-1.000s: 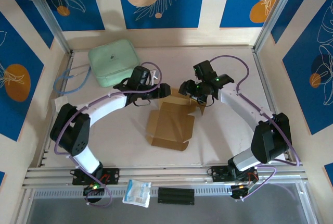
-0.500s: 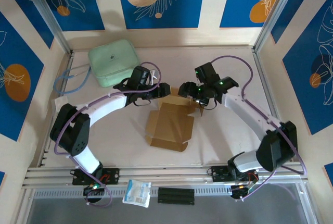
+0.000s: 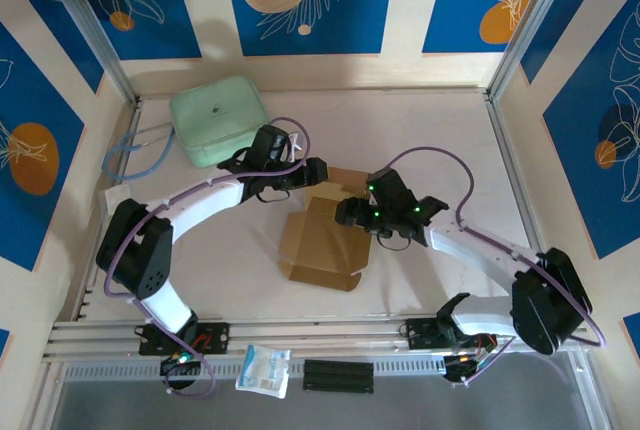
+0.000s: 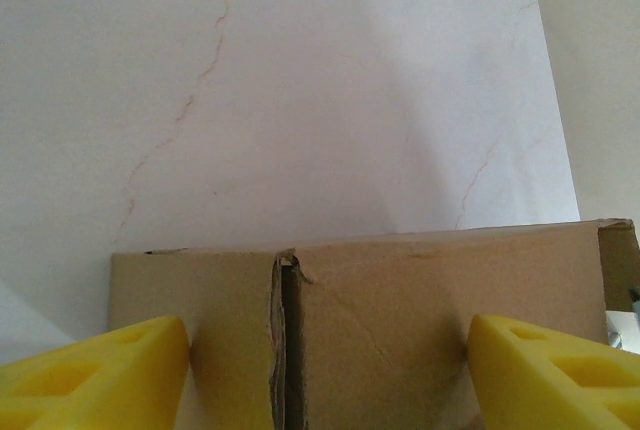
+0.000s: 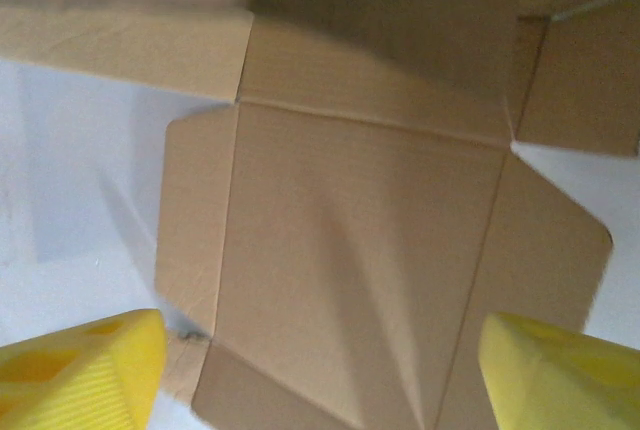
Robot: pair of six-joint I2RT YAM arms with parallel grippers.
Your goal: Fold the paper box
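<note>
Brown kraft paper box [image 3: 325, 242] lies half-formed in the middle of the table [image 3: 430, 140], its near flaps splayed flat. The left claw [image 3: 316, 170] stands open astride the far wall. The right claw [image 3: 344, 213] hangs open over the floor panel, holding nothing. With nothing pinned, a push could skid the light sheet or crease it off its scores.

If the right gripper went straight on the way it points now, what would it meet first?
Most likely the paper box: the right gripper points at its flat middle panel, jaws open, nothing in between. How far off the panel lies is hard to judge.
</note>
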